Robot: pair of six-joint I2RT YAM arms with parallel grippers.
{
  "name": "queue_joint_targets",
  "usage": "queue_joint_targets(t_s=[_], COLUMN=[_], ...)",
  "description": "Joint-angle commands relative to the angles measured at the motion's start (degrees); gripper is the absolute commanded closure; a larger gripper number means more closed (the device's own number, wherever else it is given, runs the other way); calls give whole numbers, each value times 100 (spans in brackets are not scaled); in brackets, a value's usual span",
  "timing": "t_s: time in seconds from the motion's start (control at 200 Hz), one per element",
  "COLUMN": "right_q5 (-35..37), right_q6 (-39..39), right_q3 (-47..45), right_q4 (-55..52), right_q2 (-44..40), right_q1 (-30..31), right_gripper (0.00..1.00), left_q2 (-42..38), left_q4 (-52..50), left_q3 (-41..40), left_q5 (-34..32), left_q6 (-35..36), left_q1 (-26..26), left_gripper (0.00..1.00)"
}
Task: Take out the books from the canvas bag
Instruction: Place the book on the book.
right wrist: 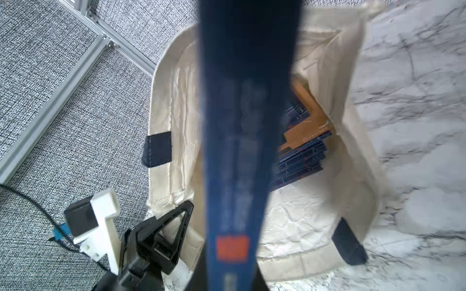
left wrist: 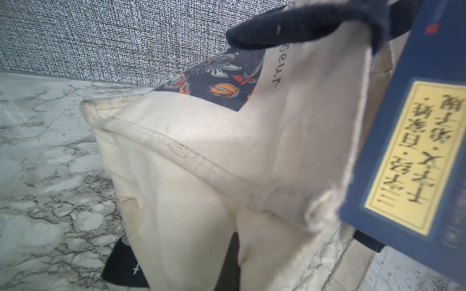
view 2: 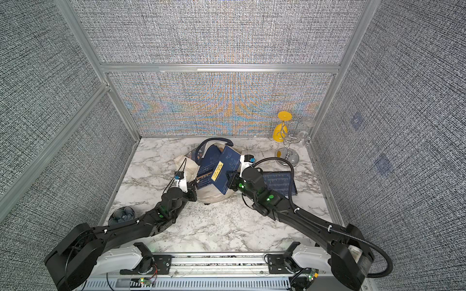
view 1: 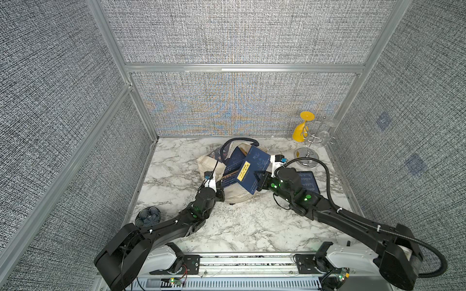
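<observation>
Marble surface (view 1: 252, 226), grey woven walls (view 1: 227, 37). In both top views the canvas bag (view 1: 211, 163) sat mid-surface toward the back wall, mouth open. Left tool (view 1: 221, 187) was pinched shut on the bag's near rim. Right tool (view 1: 259, 179) was clamped tight on the held book (view 1: 258, 163), navy with a yellow label, tilted over the bag mouth. Other books (view 1: 234, 158) sat inside the bag. Loose book (view 1: 309, 182) lay flat on the surface just right of the right tool. Glass rack (view 1: 310, 161) stood in the far right corner, dark bowl (view 1: 148, 216) at the near left edge.

Left wrist view: cream canvas ran down between the black fingers (left wrist: 121, 264). Floral panel (left wrist: 222, 83) and navy handle (left wrist: 302, 25) showed above, with the held book's label close beside the rim.

Right wrist view: held book (right wrist: 239, 126) ran edge-on up the middle, blurred. Other books (right wrist: 302, 156) were stacked down inside the bag, one tan-orange edge showing.
</observation>
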Motion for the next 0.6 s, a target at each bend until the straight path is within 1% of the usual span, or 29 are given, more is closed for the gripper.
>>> queue_joint_targets(t_s=[0.0,0.135,0.26,0.4,0.43,0.52,0.595], right_q5=[491,919,1377,1839,1905,2177,2207], right_q6=[-230,-265,-142,260,331,657,928], right_q3=[-216,-514,-866,-1287,-1372,-1557,-1718], right_q4=[-178,-461,-634,-841,-846,-1023,-1042], right_q2=[-458,-1182,-1863,-2506,-2752,-2981,-3021], right_q1=[-54,-220,-420,-704,-766,-949,-1150], right_gripper=[100,100,100,100,100,100,100], left_q2=[12,-6,-7,29,39,80,108], left_q4=[135,127,118,127,131,143,144], left_q3=[48,40,39,61,57,65,74], left_q5=[-18,-33,-60,-50,-46,-21,-16], left_q6=[-21,-15,0,-3,-8,-18,-15], left_q1=[-8,-8,-8,-9,-8,-9,-8], left_gripper=[100,100,100,100,100,100,100])
